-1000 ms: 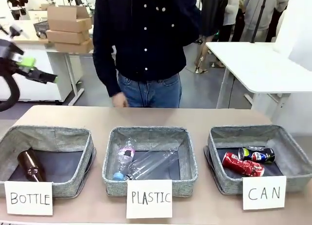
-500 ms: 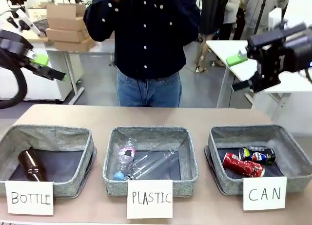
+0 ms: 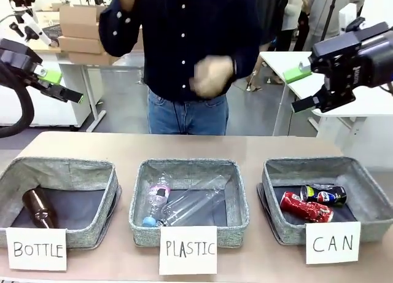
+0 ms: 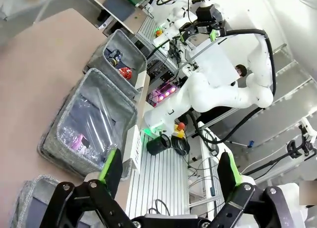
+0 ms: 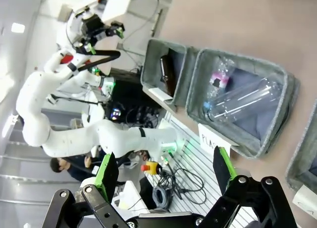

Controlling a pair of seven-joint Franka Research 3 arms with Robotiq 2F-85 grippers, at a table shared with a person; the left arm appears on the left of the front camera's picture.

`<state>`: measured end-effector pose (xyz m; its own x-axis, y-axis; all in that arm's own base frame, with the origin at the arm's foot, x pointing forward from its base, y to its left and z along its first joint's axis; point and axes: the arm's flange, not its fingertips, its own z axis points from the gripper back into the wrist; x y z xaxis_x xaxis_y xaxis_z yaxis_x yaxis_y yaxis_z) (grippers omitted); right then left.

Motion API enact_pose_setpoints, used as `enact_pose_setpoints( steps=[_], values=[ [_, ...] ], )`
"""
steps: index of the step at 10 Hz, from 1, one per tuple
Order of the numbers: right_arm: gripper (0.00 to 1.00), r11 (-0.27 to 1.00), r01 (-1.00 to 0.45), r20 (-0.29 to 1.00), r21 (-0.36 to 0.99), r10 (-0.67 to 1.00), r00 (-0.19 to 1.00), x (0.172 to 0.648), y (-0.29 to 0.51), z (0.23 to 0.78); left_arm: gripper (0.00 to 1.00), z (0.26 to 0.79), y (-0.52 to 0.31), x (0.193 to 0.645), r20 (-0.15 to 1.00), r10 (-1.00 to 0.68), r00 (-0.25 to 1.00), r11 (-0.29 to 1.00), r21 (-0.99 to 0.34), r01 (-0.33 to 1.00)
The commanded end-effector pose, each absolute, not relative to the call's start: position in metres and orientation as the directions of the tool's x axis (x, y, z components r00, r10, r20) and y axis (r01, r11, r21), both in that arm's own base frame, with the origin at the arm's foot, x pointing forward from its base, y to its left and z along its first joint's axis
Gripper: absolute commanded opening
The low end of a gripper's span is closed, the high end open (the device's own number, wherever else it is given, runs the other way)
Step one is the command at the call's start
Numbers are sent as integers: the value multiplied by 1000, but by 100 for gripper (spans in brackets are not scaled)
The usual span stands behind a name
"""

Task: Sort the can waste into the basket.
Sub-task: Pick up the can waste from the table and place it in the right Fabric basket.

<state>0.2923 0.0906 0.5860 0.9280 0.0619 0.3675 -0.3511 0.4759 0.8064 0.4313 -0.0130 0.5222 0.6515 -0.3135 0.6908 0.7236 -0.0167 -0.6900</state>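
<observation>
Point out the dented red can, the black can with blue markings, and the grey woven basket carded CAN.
Dented red metal can (image 3: 305, 207), front view, middle of its crumpled side.
Black metal can with blue markings (image 3: 324, 194), front view, its printed side.
Grey woven-fabric basket carded CAN (image 3: 307, 164), front view, its far wall.

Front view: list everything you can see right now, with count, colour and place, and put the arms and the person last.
Baskets: three, grey woven with dark lining, in a row on the table: BOTTLE basket left, PLASTIC basket middle, CAN basket right.
Cards: three, white, handwritten, on the basket fronts.
Red can: one, dented, lying in the CAN basket.
Black can: one, blue markings, lying in the CAN basket behind the red one.
Brown bottle: one, lying in the BOTTLE basket.
Clear plastic bottles: apparently two, in the PLASTIC basket.
Table: one, tan.
Left gripper: open, raised at far left.
Right gripper: open, raised at upper right.
Person: one, dark shirt, jeans, standing behind the table.
</observation>
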Motion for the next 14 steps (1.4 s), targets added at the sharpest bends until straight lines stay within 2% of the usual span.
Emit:
enact_pose_setpoints(
  steps=[1,14],
  values=[
    [100,485,-345,367,804,52,929,295,88,582,100,525,-11,428,683,-324,655,-8,-694,720],
    [100,485,-345,367,804,52,929,295,88,582,100,525,-11,428,683,-324,655,-8,-694,720]
  ],
)
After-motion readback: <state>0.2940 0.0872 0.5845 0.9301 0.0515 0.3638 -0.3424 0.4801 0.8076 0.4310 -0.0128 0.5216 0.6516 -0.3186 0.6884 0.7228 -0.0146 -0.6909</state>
